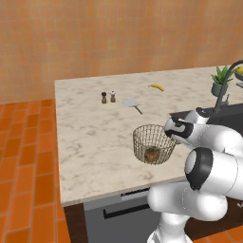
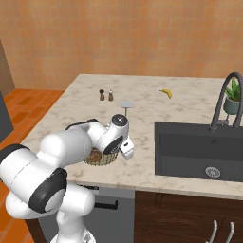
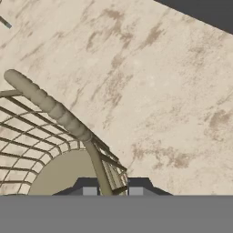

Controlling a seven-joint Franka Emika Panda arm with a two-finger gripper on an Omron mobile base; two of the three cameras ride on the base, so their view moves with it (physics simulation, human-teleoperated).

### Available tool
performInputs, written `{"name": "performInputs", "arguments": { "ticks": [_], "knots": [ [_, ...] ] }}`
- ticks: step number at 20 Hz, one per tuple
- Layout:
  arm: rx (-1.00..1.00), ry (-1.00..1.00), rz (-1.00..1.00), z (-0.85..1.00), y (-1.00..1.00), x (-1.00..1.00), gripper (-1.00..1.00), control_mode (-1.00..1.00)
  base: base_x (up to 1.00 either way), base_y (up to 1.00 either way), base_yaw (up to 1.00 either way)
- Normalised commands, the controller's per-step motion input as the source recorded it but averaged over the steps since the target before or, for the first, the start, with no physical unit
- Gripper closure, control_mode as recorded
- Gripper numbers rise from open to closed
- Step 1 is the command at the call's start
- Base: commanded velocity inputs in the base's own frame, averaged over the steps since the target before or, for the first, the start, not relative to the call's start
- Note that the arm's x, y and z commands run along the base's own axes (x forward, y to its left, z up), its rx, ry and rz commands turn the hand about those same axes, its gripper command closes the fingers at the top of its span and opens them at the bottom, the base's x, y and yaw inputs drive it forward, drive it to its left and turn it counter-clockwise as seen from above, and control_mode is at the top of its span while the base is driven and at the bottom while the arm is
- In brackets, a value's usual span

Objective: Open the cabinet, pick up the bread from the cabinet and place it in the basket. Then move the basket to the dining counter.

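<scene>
The round wire basket [image 1: 153, 143] stands on the pale marble dining counter [image 1: 90, 137] near its front edge. The dark brown bread [image 1: 152, 154] lies on the basket's base. My gripper [image 1: 172, 138] sits at the basket's right rim, pointing down. In the hand view the gripper [image 3: 112, 191] has its two tips either side of a wire of the basket [image 3: 54, 136] wall, just under the thick rim, not shut on it. From the right base view my arm covers most of the basket [image 2: 100, 159], and the bread [image 2: 96, 155] peeks out below the gripper [image 2: 115, 149].
Two shakers [image 1: 108, 97], a small flat utensil [image 1: 132, 104] and a banana [image 1: 157, 87] lie farther back on the counter. A dark sink [image 2: 199, 149] with a black faucet [image 2: 222, 97] and a potted plant [image 2: 233, 97] is to the right. An orange tiled floor lies to the left.
</scene>
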Motion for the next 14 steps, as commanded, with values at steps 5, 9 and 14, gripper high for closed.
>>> {"name": "performInputs", "arguments": {
  "ticks": [5, 9, 14],
  "knots": [
    [0.00, -0.09, 0.00, 0.13, 0.17, -0.11, -1.00, -1.00, 0.00, 0.00, 0.00],
    [0.00, -0.06, 0.00, 0.47, 0.19, -0.46, -1.00, -1.00, 0.00, 0.00, 0.00],
    [-0.01, 0.00, 0.00, 0.69, 0.34, -0.71, -1.00, -1.00, 0.00, 0.00, 0.00]
  ]
}}
